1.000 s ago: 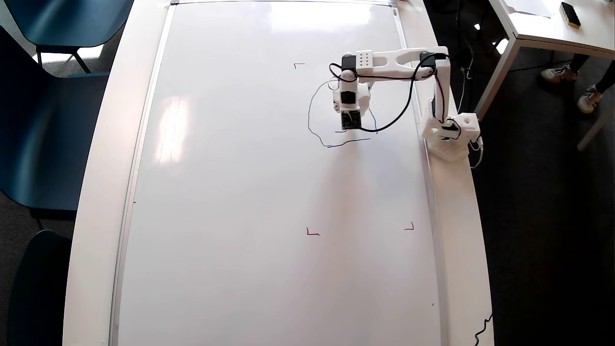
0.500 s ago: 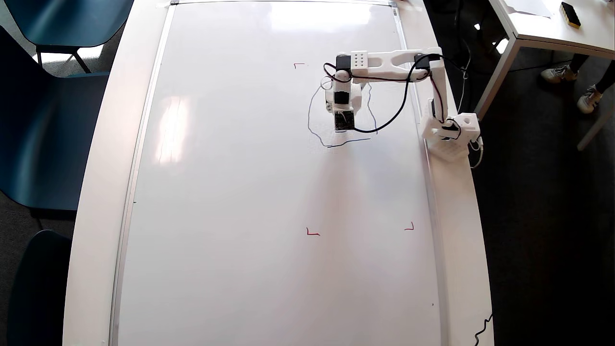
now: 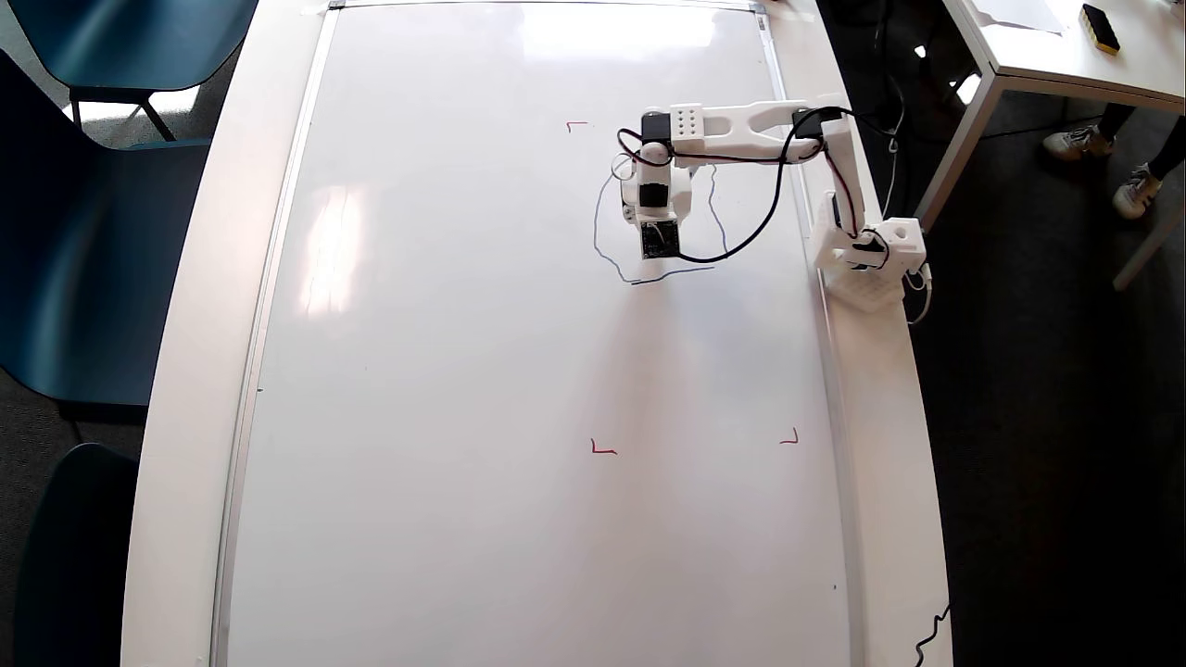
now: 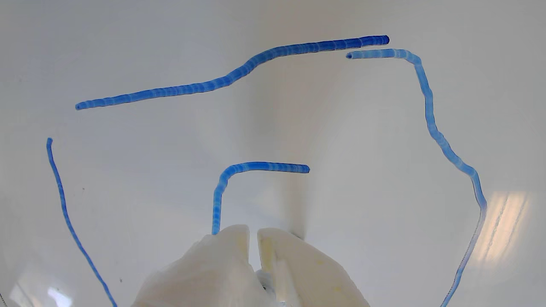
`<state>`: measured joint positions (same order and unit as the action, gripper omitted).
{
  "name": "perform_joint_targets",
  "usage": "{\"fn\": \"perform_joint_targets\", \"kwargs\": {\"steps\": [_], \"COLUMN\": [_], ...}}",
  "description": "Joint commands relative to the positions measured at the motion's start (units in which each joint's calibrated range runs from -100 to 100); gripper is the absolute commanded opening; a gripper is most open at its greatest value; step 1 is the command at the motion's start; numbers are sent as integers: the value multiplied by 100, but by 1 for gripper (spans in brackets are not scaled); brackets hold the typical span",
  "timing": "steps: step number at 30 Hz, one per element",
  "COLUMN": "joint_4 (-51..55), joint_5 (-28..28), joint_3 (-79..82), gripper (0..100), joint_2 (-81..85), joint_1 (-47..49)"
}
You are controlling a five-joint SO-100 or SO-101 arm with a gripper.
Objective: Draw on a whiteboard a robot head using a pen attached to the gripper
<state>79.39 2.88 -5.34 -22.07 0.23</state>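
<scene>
The whiteboard [image 3: 463,371] fills most of the overhead view. The arm reaches in from the right, with my gripper [image 3: 658,232] pointing down inside the blue robot head [image 3: 597,232] outline. In the wrist view the white jaws of the gripper [image 4: 254,238] stand almost together with a thin slit between them. The robot head [image 4: 431,123] shows as a wobbly outline with a gap at top left. A short bent inner stroke [image 4: 239,168] runs down under the left jaw. The pen is hidden beneath the jaws.
The arm's square white base [image 3: 871,264] sits on the white table rim at the right. Red corner marks [image 3: 603,449] [image 3: 789,438] [image 3: 576,123] lie on the board. Blue chairs [image 3: 83,232] stand to the left, and another table [image 3: 1066,56] at top right.
The arm has swung left, carrying the gripper a little to the left inside the outline. The short inner stroke seen from overhead before now lies under the gripper.
</scene>
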Motion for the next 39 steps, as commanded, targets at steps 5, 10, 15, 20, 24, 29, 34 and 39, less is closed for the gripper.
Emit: {"fn": "perform_joint_targets", "kwargs": {"steps": [5,10,15,20,24,29,34,39], "joint_4": [-33,2,28,36,45,54,54,54], "joint_5": [-122,-208,-208,-202,-159,-154,-154,-154], "joint_3": [-15,3,3,3,3,-24,-51,22], "gripper": [2,2,2,2,2,2,5,13], "joint_2": [-28,-11,56,64,73,73,73,207], "joint_1": [371,511,563,460,224,62,-26,-71]}}
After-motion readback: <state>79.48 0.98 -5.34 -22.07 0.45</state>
